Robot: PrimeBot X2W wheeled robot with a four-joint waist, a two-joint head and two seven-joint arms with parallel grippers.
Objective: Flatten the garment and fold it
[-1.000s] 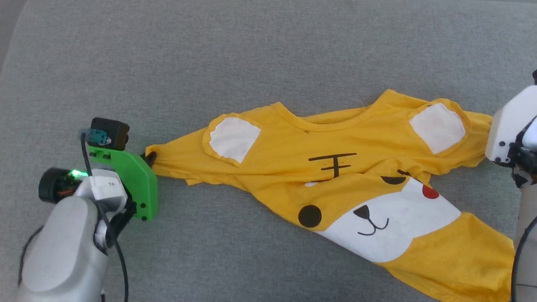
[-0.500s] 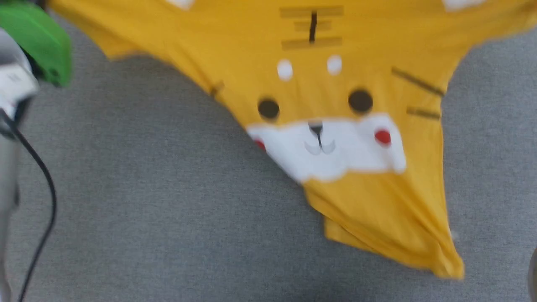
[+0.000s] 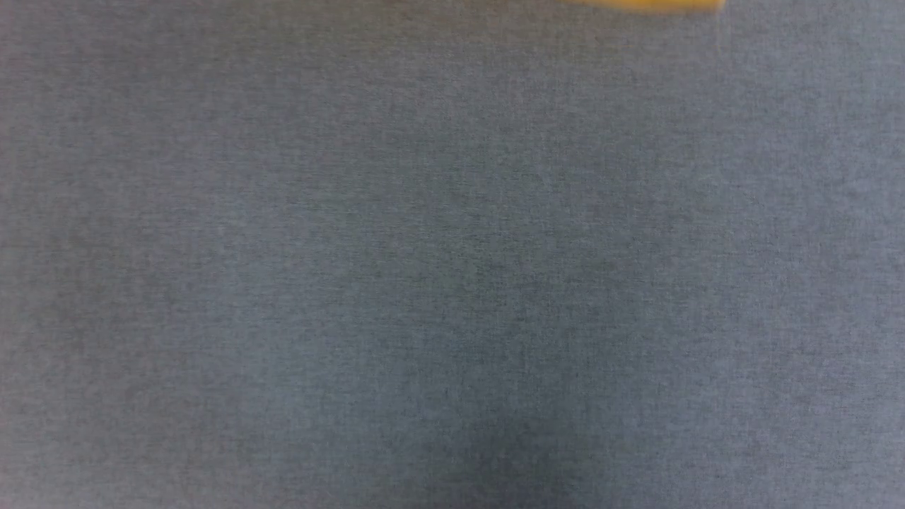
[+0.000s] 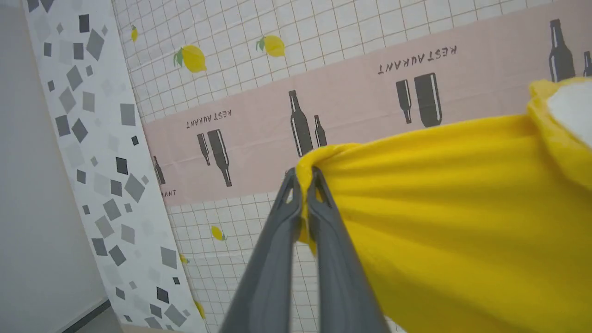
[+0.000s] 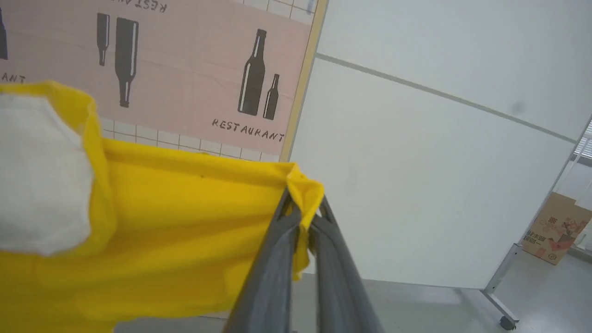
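Overall, the grey fabric surface runs flat and even across the head view; a thin, blurred strip of the garment crosses that view's top edge, right of centre, and whether it touches the surface cannot be told.

Surroundings, left wrist view: a wall covering printed with bottles and lemons stands behind the left gripper; a speckled panel borders it on that view's left; both lie well beyond the fingertips.

Surroundings, right wrist view: a plain white partition panel stands beyond the right gripper; pale floor shows beneath it; a cardboard box sits at the far right, well apart from the fingers.

Grip, left: the two dark fingers are pressed together on a bunched yellow corner of the garment; the cloth is caught between the tips and folds over them.

Grip, right: the fingers are likewise closed tight on a yellow corner of the garment; a small flap stands above the tips and a little cloth hangs between them.

Lie of the garment: from the left fingertips its upper edge stretches away toward that view's right, rising slightly; from the right fingertips it stretches toward that view's left, near level; the long axis thus runs from one gripper to the other; the yellow body spreads below this edge; a white patch with a raised yellow border sits on the cloth, well away from the right fingertips.
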